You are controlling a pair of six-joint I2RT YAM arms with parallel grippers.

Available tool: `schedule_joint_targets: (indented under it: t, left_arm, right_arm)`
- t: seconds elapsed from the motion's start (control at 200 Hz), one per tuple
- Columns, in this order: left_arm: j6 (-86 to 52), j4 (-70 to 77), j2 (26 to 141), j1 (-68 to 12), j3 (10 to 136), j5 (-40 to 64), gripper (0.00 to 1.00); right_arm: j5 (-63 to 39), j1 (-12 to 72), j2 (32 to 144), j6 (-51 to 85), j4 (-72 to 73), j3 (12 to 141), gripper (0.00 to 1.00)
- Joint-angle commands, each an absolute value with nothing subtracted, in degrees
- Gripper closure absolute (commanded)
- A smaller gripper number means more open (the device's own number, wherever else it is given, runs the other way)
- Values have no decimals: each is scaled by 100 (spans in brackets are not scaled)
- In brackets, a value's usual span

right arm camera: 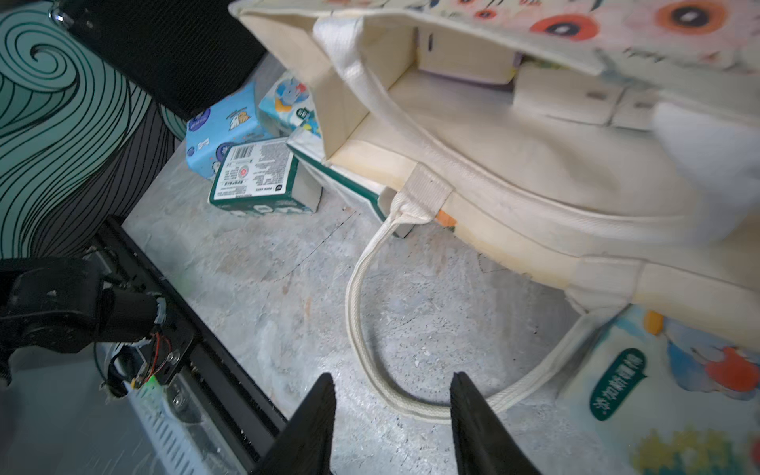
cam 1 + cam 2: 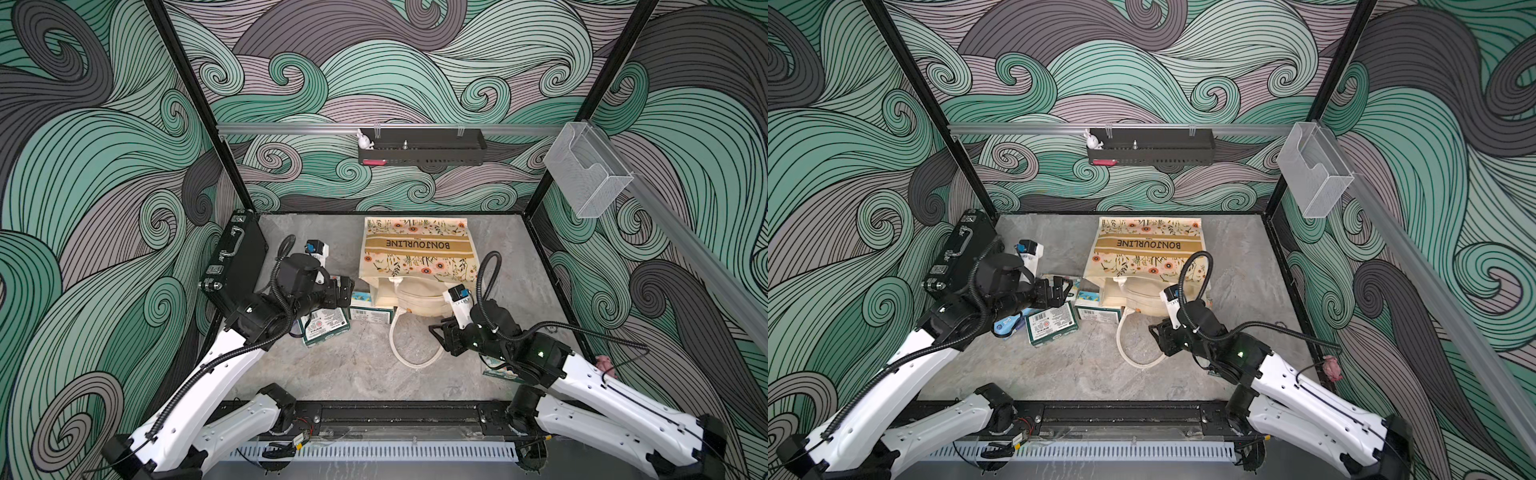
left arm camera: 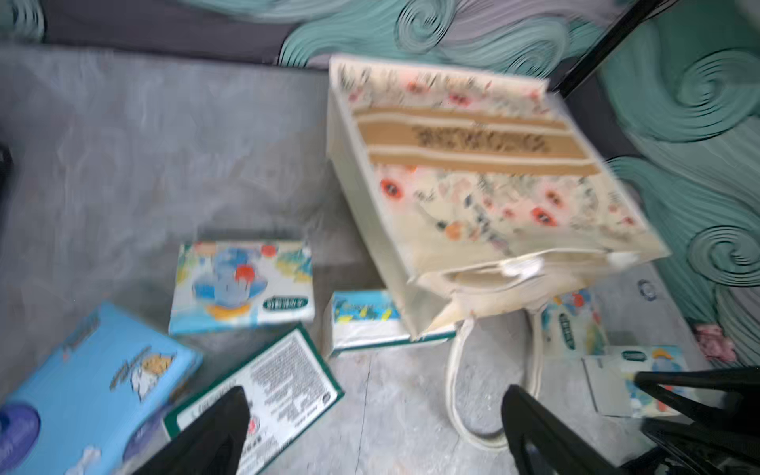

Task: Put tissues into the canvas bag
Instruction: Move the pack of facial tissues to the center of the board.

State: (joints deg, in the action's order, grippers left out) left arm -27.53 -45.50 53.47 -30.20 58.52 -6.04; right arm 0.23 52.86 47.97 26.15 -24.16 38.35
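The canvas bag [image 2: 419, 249] [image 2: 1146, 249] lies on its side at the table's back middle, mouth toward the front, one handle loop [image 2: 409, 353] [image 1: 362, 320] spread on the table. Tissues lie left of the mouth: a dark green pack [image 2: 328, 330] [image 3: 279, 382], a light blue cartoon pack [image 2: 1007, 326] [image 3: 94, 390] and floral packs [image 3: 242, 283]. Another floral pack [image 1: 678, 390] sits by the bag's right corner. My left gripper [image 2: 347, 291] [image 3: 374, 411] hangs wide open above the green pack, holding nothing. My right gripper [image 2: 436, 332] [image 1: 392, 390] is open, its tips just short of the handle loop.
A black briefcase [image 2: 235, 262] leans against the left wall beside my left arm. A black shelf [image 2: 422, 147] and a clear holder [image 2: 586, 174] hang on the rails above. A small pink thing [image 2: 604, 363] sits at the right edge.
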Motion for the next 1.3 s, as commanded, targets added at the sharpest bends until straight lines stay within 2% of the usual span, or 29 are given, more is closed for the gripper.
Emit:
schedule_joint_targets:
  t: [0.0, 0.16, 0.285, 0.49, 0.681, 0.961, 1.106, 1.291]
  left_arm:
    - [-3913, -5188, 5174, -2804, 5542, -931, 3]
    - [-3930, -4670, 5055, -2558, 4862, -956, 3]
    - [-3716, -3942, 5315, -2392, 4648, -804, 8]
    - [-3918, -3044, 6349, -2312, 4665, -854, 12]
    - [-4158, -2756, 7196, -2195, 4920, -1499, 17]
    - [-4404, -1894, 8109, -1925, 4894, 10, 19]
    - [-4504, -1581, 8098, -1941, 4558, 348, 21]
    - [-4633, -1659, 7433, -1969, 3889, 594, 22]
  right_arm:
    - [-275, 5527, 5171, 2939, -1577, 3718, 53]
    - [-223, 5965, 6051, 2980, -935, 3923, 51]
    - [-82, 6133, 6397, 3162, -624, 3906, 46]
    - [84, 6294, 6421, 3410, -421, 3627, 47]
    - [345, 6311, 6005, 3419, -489, 3333, 47]
    - [475, 6313, 5800, 3268, -664, 3135, 48]
    - [486, 6315, 5887, 3226, -621, 2985, 48]
    - [350, 6311, 6145, 3288, -384, 2857, 48]
